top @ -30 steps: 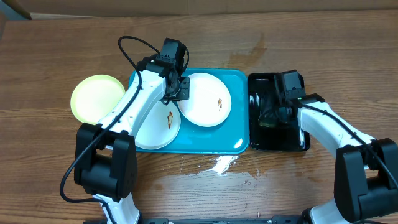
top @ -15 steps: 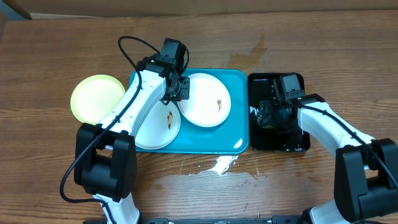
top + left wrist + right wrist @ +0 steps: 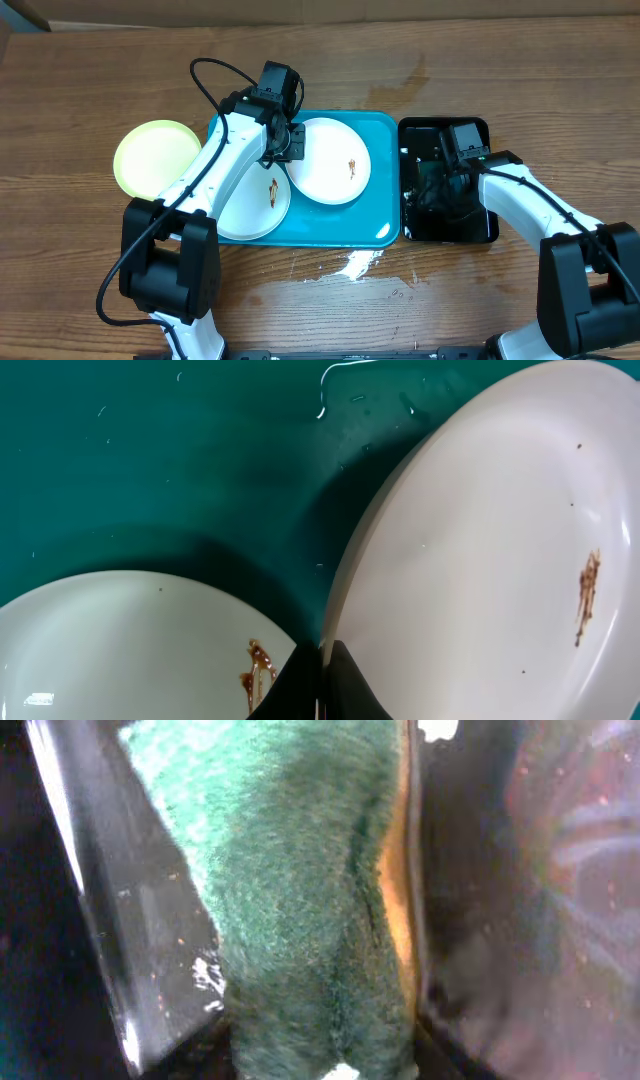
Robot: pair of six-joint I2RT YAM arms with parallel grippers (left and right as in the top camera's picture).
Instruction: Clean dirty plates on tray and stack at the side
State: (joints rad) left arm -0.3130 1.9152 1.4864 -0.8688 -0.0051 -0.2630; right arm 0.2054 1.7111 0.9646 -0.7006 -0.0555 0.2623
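Not far in yet by our reckoning. Only 1 of the 3 plates sits off to the side: the pale yellow-green round plate (image 3: 157,157) is on the wooden worktop (image 3: 100,80) just left of the large turquoise plastic tray (image 3: 340,225), and it looks clean to us.

The other 2 are on the tray, both with brown smears. That's the right-side round white plate (image 3: 330,160) and the left-side round white plate (image 3: 258,205), which is partly under the left arm.

The left claw (image 3: 322,682) is closed and empty above the gap between the two white plates. The right claw (image 3: 447,185) is down in the narrow black tray (image 3: 482,228) over a green scrubbing sponge (image 3: 290,900). We can't tell if it's actually clamped on it.

So 2 wipes and 2 stackings are left, we'd say.
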